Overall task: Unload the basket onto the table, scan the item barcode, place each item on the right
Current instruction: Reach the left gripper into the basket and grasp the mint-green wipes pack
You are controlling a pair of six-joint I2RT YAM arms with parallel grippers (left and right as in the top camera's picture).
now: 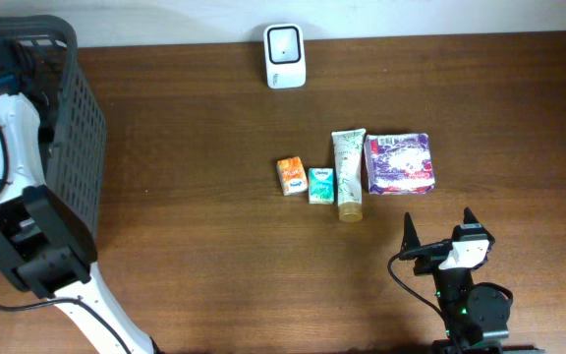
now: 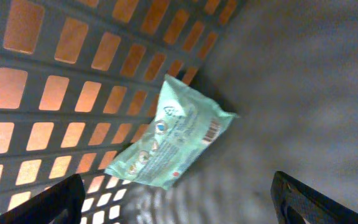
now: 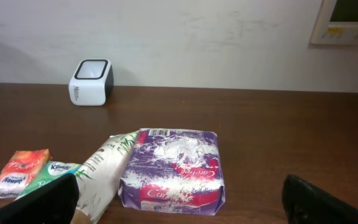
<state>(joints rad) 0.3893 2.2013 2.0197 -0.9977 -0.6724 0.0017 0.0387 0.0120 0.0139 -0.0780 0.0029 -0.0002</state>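
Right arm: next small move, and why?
Probably ease the right gripper forward and down over the purple pack. The gripper is open and empty, and the pack lies straight ahead of it, the nearest item, untouched. Its barcode shows on the far edge.

left gripper (image 2: 179, 206) jaws spread wide; right gripper (image 1: 439, 222) likewise spread wide.
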